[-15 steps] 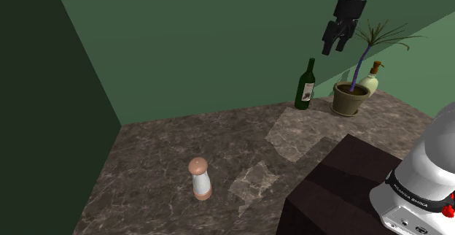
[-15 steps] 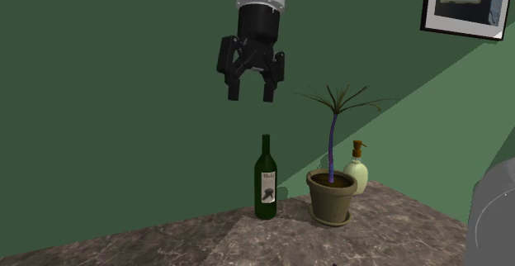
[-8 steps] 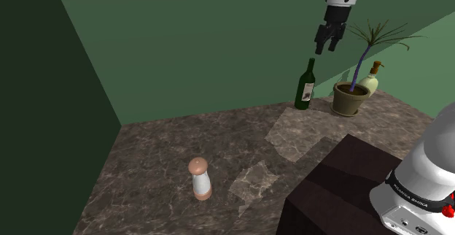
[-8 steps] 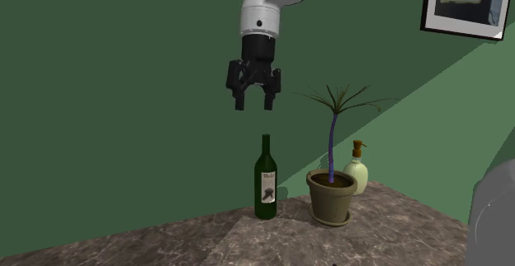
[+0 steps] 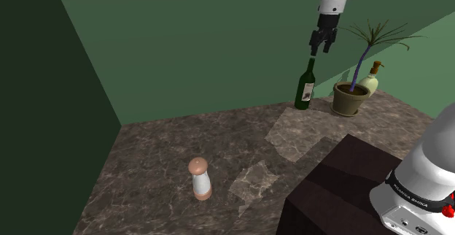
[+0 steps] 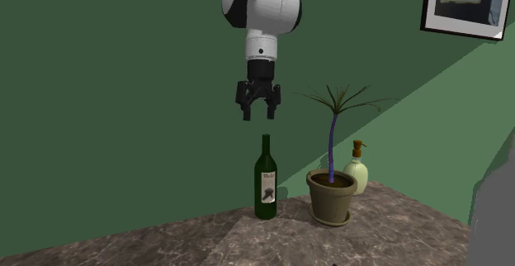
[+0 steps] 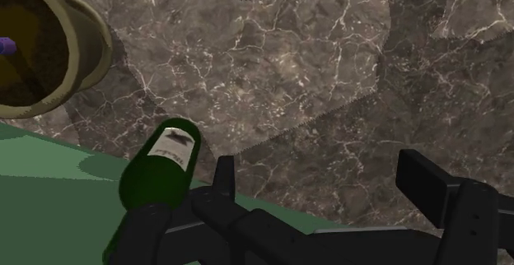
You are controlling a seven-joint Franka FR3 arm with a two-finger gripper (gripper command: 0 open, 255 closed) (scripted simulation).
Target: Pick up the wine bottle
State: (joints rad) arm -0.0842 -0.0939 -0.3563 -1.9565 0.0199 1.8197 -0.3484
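Observation:
A dark green wine bottle point(image 5: 305, 86) with a pale label stands upright on the marble counter close to the green wall, seen also in the second exterior view point(image 6: 265, 180). My black gripper point(image 5: 319, 47) hangs open just above the bottle's top, pointing down; in the second exterior view the gripper point(image 6: 257, 114) is a short gap above the bottle's neck. In the wrist view the bottle point(image 7: 161, 175) lies off to one side of the open fingers point(image 7: 425, 181), not between them. Nothing is held.
A potted plant point(image 5: 350, 95) stands right beside the bottle, with a pale soap dispenser point(image 5: 372, 80) behind it. A pepper-mill-like shaker point(image 5: 200, 179) sits nearer on the marble counter point(image 5: 168, 153). The dark stand point(image 5: 343, 182) is at the shoulder view's lower right.
The gripper has moved farther from the cameras toward the wall and come down over the bottle's top. It stays open; the bottle has not moved.

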